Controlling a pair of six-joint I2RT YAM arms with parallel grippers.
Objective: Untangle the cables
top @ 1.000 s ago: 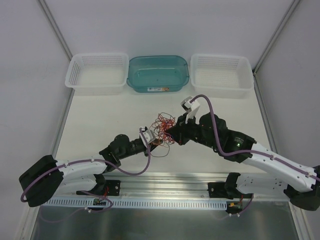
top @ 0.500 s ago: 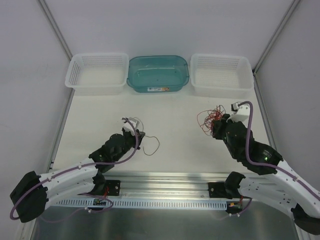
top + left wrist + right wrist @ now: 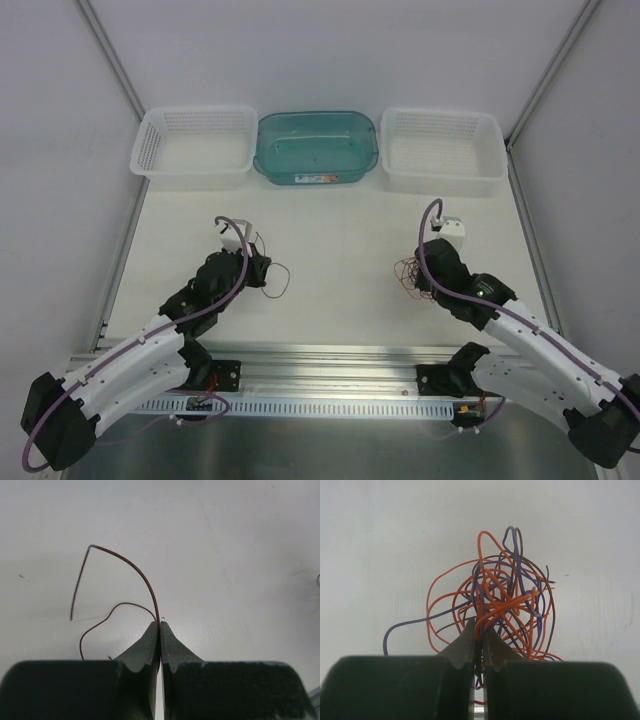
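Though one brown strand (image 3: 134, 569) lay separate, pinched between shut jaws of left gripper (image 3: 160, 625), nearward-left of teal bin (image 3: 317, 116), bulk of job undone: tangle (image 3: 502, 602) of orange, purple, dark cables clamped in right gripper (image 3: 480, 631), nearward-right of bin, well apart from strand, unsorted.

The worktop (image 3: 340, 225) is smooth, matt white. The far-left basket (image 3: 145, 152) and far-right basket (image 3: 440, 182) are white latticed plastic; the tub (image 3: 315, 170) between them is glossy translucent teal plastic. The cables (image 3: 496, 604) have smooth coloured insulation.
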